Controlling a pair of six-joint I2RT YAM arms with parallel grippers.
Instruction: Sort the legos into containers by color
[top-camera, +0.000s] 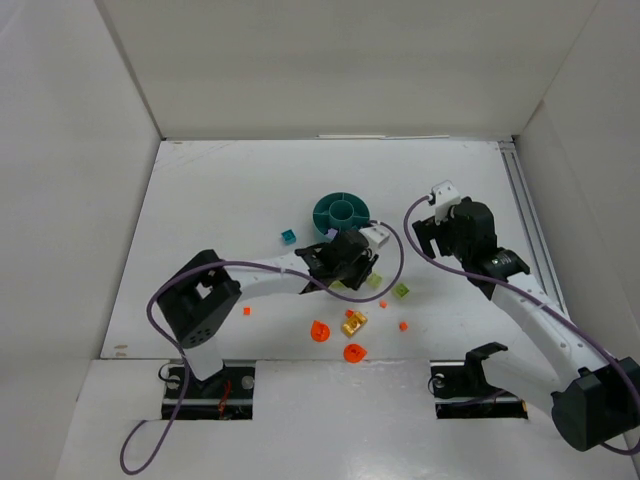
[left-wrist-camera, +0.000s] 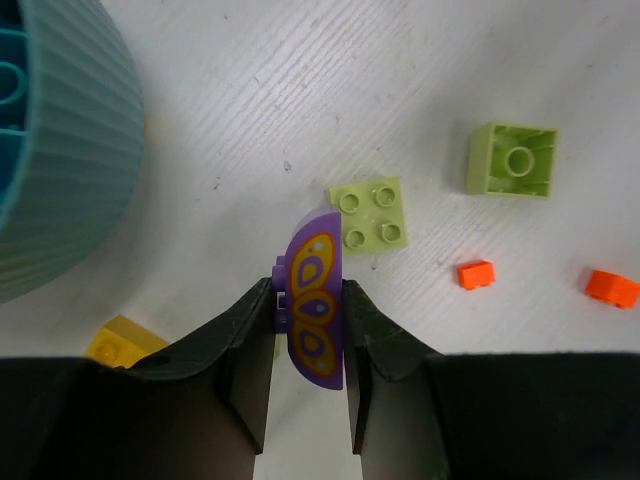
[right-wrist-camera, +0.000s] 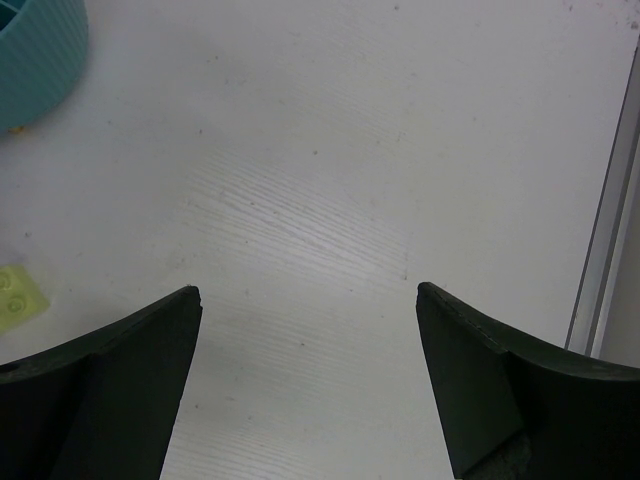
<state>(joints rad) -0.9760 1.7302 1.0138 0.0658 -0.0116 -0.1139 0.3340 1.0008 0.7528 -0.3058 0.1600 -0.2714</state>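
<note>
Nearest the bases, the top view shows orange round pieces (top-camera: 320, 331) and, just beyond them, a gold piece (top-camera: 354, 322) on the bench (top-camera: 230, 220); neither wrist camera catches the round ones. Only the left wrist view reveals the purple piece (left-wrist-camera: 316, 262) (patterned in yellow and orange), pinched edge-on in the clenched left end effector (left-wrist-camera: 308, 297). From above, the black head hides it. A lime plate (left-wrist-camera: 373, 215) sits just past it at 1 o'clock, and a lime block (left-wrist-camera: 512, 160) lies farther off at 2 o'clock. The left arm reaches forward and inward with its elbow bent, its head at 6 o'clock of the teal dish (top-camera: 342, 211). The right end effector (right-wrist-camera: 308, 295) hangs spread wide over the bench, gripping nothing, with the dish at its 10 o'clock.
</note>
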